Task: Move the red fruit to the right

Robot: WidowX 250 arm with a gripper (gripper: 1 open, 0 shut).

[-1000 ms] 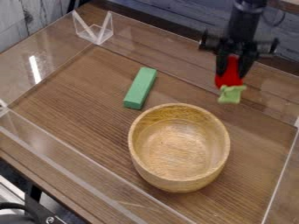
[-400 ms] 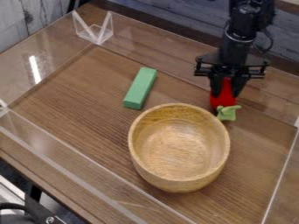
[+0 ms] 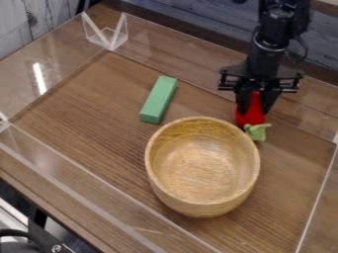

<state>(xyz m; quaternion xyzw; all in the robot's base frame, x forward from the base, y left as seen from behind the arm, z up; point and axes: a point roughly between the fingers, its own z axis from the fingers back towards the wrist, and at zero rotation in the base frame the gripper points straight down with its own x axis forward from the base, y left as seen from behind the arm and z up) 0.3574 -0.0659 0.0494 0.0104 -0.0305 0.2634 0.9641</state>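
Note:
The red fruit (image 3: 252,117), a small toy strawberry with a light green cap at its lower end, hangs between the fingers of my gripper (image 3: 255,103). The gripper is shut on it and points straight down at the right side of the table. The fruit's green cap sits at or just above the wood, beside the bowl's far right rim; whether it touches the table I cannot tell. The black arm rises from the gripper toward the top of the view.
A large round wooden bowl (image 3: 203,165) stands in the front middle of the table. A long green block (image 3: 158,99) lies left of the gripper. Clear plastic walls (image 3: 38,74) ring the table, with a clear corner stand (image 3: 106,33) at the back left.
My gripper has come down and shifted slightly toward the bowl with the red fruit in it. The bowl and the green block have stayed put.

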